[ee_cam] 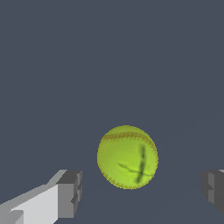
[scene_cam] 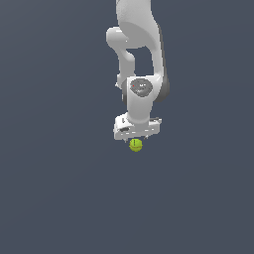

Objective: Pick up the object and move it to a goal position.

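The exterior view shows the white Panda arm (scene_cam: 141,44) reaching down from the top of the frame over a plain dark grey bench (scene_cam: 54,198), which fills the whole picture and carries nothing else that can be seen. No goal marker shows in either view, so where the goal lies cannot be told.

At the end of the arm, the hand (scene_cam: 136,138) points straight down. Its broad white body sits just above the ball (scene_cam: 136,145), a small yellow-green sphere with a thin dark seam, narrower than the hand itself. In this view the ball lies directly under the hand, near the middle of the scene; whether it rests on the bench cannot be made out for certain, though nothing suggests it is lifted.

The wrist view gives the closer account. The hand (ee_cam: 142,190) is spread wide, with a grey fingertip (ee_cam: 70,193) standing well clear of the ball (ee_cam: 127,156) on one side and the other fingertip (ee_cam: 213,188) clear of it at the frame's edge. Neither touches it.

The step in hand appears to be the approach before the grasp: nothing is gripped yet. The next move likely calls for lowering until the fingertips flank the ball's widest part, keeping it centred, then closing gently, since a round ball may roll away if one finger meets it first.
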`<act>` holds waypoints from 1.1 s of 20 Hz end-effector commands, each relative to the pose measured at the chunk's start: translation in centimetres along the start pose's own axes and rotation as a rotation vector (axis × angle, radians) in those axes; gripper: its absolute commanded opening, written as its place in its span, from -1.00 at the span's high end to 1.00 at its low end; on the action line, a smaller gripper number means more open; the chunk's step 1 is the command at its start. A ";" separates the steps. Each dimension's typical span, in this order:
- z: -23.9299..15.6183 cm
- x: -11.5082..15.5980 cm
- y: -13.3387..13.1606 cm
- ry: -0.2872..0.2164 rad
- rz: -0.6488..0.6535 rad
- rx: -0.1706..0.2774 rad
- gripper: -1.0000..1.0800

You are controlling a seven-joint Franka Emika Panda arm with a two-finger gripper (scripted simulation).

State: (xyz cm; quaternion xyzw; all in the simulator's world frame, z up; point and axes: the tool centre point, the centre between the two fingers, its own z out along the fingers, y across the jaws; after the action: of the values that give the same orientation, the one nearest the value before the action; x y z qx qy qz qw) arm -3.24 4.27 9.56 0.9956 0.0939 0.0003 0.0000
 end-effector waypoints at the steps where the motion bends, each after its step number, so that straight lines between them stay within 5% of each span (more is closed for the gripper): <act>1: 0.4 -0.2 -0.3 0.000 -0.012 0.000 -0.92; 21: 5.4 -0.3 -0.3 0.000 -0.013 0.000 -0.92; 22: 5.4 -0.3 -0.3 0.000 -0.013 0.000 1.00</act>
State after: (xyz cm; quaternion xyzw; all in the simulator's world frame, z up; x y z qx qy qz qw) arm -3.60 4.54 4.23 0.9950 0.1002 -0.0004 0.0000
